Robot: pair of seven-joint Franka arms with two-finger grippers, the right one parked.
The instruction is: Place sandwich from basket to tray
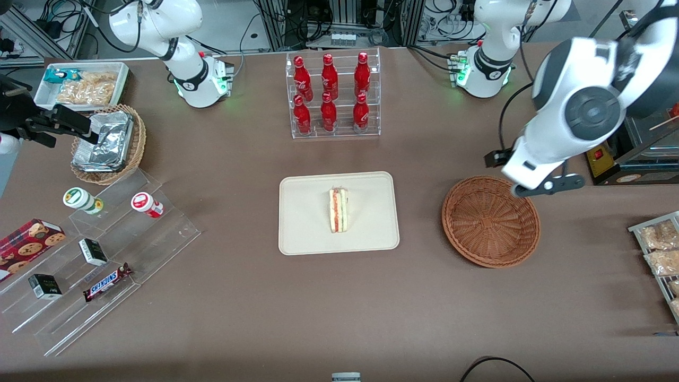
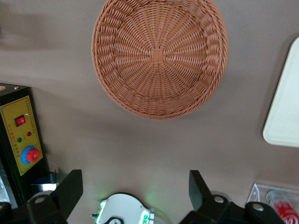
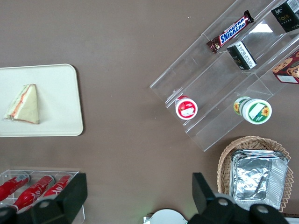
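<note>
The sandwich lies on the cream tray, near its middle, with the filling edge up; the right wrist view also shows the sandwich on the tray. The reddish-brown wicker basket sits beside the tray toward the working arm's end and holds nothing; it also shows in the left wrist view. My left gripper is open and empty, raised above the table beside the basket's rim, a little farther from the front camera than the basket. Its wrist hangs over that rim.
A clear rack of red bottles stands farther back than the tray. A black box with a red button sits near the basket. Snack packets lie at the working arm's end. Acrylic steps and a tan foil basket are at the parked arm's end.
</note>
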